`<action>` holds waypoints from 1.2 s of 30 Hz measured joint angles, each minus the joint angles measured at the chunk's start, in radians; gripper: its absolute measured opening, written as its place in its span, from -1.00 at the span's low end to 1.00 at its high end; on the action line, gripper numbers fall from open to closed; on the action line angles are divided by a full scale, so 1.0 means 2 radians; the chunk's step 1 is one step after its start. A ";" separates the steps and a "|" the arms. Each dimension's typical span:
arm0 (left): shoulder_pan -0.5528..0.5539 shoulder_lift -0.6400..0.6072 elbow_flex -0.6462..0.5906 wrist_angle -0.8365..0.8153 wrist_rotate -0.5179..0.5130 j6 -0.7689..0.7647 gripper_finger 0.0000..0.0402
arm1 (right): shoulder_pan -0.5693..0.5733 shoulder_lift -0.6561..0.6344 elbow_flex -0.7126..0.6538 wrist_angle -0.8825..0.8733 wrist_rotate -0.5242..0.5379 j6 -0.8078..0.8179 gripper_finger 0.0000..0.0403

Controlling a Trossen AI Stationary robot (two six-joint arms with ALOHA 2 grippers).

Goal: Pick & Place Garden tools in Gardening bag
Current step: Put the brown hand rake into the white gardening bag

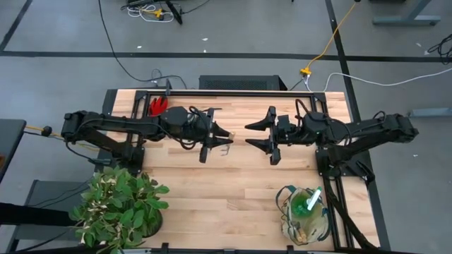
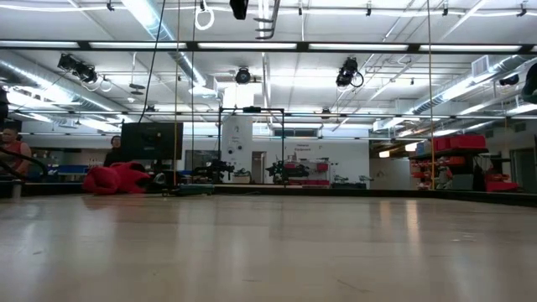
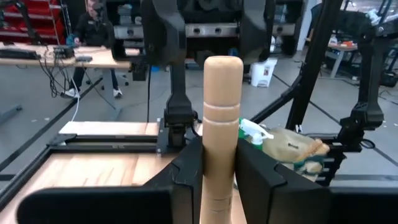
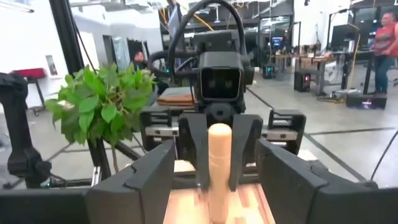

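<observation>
Mid-table, the left gripper [image 1: 224, 133] clenches a wooden-handled tool [image 3: 222, 124] facing the spread right gripper [image 1: 258, 135]; lower right, the bag [image 1: 305, 214] holds a green-and-white item [image 1: 311, 200]

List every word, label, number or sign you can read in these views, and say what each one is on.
No text can be read in any view.
White poster or sign on the room wall, right wrist view: too blurred to read.
White container on the floor beyond the table, left wrist view: any label is too small to read.
Gardening bag, wooden tool handle in the left gripper, red gloves: no print shows.
</observation>
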 joint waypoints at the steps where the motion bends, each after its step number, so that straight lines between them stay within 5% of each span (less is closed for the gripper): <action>1: 0.000 0.000 0.000 0.002 0.000 0.000 -0.62 | -0.001 0.007 0.007 0.002 0.000 0.000 0.11; 11: 0.000 0.000 0.000 0.007 0.000 0.000 -0.62 | -0.023 0.062 0.050 0.001 -0.052 0.000 0.11; 36: 0.001 0.000 0.000 0.008 -0.010 0.006 -0.62 | -0.040 0.099 0.060 0.022 -0.051 -0.005 0.11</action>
